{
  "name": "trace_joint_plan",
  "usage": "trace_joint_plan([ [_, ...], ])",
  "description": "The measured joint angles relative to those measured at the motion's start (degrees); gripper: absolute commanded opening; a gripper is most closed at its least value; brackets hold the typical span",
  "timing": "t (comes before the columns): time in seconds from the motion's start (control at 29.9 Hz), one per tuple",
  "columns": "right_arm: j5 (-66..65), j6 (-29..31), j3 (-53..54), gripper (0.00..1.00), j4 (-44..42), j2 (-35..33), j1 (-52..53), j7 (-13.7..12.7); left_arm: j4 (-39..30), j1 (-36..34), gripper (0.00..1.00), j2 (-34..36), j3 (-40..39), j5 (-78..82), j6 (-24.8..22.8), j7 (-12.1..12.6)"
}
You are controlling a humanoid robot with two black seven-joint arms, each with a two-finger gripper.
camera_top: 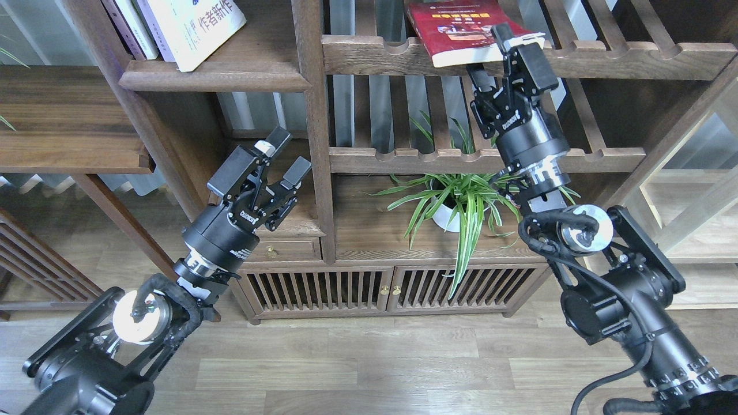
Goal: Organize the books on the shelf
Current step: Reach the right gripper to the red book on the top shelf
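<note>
My right tool [490, 53] reaches up to the front edge of the dark red book [461, 26], which lies flat on the slatted rack [605, 57] at upper right. Its fingers are spread, one above the book's page edge and one below the rail; I cannot tell whether they touch it. My left tool [288, 154] hangs open and empty in front of the small cabinet [265, 230], well below the shelf [213, 78]. On that shelf the white book [193, 29] and the thin pale book [131, 26] lean left. A potted plant [461, 202] stands between my arms.
</note>
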Motion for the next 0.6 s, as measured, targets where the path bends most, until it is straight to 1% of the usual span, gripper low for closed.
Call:
trace_joint_plan([
  [0.2,0.4,-5.99,0.24,0.82,-0.39,-0.03,2.16,0.0,0.0,-0.07,0.88,-0.01,0.0,0.04,0.0,-0.01],
  [0.6,1.47,-12.18,0.32,0.82,-0.63,-1.13,3.38,-0.32,0.0,-0.16,0.88,0.16,-0.73,0.05,0.0,-0.09],
])
